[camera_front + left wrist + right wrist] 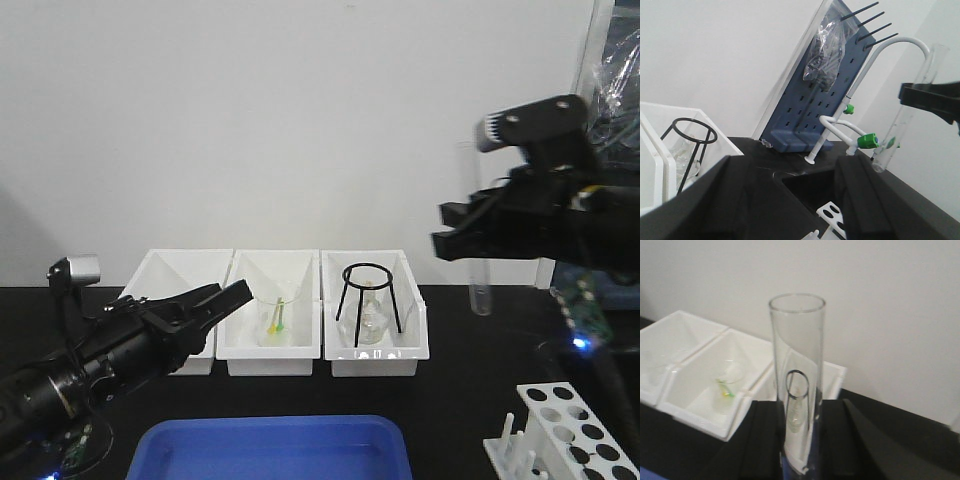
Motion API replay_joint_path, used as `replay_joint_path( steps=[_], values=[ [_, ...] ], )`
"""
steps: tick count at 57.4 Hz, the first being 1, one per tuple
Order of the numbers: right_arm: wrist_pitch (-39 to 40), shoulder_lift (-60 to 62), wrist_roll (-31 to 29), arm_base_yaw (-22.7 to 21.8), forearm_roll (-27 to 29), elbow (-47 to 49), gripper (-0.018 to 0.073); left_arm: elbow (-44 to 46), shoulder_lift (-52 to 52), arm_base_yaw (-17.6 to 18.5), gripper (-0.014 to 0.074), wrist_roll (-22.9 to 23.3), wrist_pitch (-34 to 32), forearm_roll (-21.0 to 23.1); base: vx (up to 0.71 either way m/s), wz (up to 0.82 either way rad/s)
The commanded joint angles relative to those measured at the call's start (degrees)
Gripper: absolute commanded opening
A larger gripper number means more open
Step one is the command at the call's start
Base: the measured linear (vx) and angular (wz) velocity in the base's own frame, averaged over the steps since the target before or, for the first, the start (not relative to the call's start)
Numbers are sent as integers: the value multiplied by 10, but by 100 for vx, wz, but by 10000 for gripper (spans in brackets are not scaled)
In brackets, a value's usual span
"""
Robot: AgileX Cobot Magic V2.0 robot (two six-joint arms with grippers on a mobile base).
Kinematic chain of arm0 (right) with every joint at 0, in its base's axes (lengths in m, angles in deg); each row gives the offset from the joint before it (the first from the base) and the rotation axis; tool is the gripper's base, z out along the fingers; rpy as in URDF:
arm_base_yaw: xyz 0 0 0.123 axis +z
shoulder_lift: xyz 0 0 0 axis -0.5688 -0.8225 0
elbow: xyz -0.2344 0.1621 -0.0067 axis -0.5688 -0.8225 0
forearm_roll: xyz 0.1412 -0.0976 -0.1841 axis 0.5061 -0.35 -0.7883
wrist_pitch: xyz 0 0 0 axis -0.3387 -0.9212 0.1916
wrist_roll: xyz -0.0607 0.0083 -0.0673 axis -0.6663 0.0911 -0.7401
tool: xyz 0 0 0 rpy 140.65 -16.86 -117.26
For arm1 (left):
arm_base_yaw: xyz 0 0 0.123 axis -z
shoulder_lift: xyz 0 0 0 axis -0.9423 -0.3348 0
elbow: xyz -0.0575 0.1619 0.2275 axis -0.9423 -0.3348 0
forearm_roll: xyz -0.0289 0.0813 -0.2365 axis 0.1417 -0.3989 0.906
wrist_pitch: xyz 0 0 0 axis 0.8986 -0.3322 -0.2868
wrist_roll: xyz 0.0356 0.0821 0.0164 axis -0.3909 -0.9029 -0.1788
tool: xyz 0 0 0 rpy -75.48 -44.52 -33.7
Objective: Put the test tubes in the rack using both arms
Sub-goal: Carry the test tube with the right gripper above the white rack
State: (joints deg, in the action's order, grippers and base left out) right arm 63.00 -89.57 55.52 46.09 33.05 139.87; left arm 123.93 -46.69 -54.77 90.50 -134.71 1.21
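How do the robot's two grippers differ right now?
The right gripper sits high; the left gripper sits much lower. The right gripper's jaws clamp an upright test tube; the left gripper's jaws are apart and empty. Both are black, with blunt jaws.

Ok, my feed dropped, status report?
Right gripper: jaws shut on test tube, upright. Left gripper: jaws open, empty. Path to rack looks clear.
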Motion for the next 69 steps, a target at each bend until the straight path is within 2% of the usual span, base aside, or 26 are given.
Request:
replay_joint_path(
  steps=[1, 5, 13, 29, 37, 46, 50, 60, 64, 69],
  values=[
    [108, 67, -9, -39, 0, -51, -8, 16, 20, 1, 498, 0, -39, 27, 0, 0],
    [140, 102, -9, -65, 0, -110, -9, 16, 20, 1, 498, 0, -39, 27, 0, 0],
    [179, 140, -9, -87, 1, -198, -9, 16, 20, 1, 498, 0, -32, 27, 0, 0],
    [374, 143, 41, -87, 9, -328, -8, 16, 20, 1, 498, 0, -28, 26, 0, 0],
    [393, 143, 81, -87, -2, -364, -8, 16, 20, 1, 498, 0, -28, 26, 0, 0],
    [461, 143, 99, -87, -7, -417, -8, 16, 20, 1, 498, 0, -28, 26, 0, 0],
    [471, 142, 128, -87, -31, -428, -8, 16, 20, 1, 498, 0, -28, 26, 0, 0],
    [489, 119, 229, -87, -156, -430, -8, 16, 20, 1, 498, 0, -28, 26, 0, 0],
    [494, 112, 255, -87, -167, -430, -8, 16, 20, 1, 498, 0, -28, 26, 0, 0],
    [491, 103, 250, -87, -165, -430, -8, 16, 20, 1, 498, 0, -28, 26, 0, 0]
  ],
)
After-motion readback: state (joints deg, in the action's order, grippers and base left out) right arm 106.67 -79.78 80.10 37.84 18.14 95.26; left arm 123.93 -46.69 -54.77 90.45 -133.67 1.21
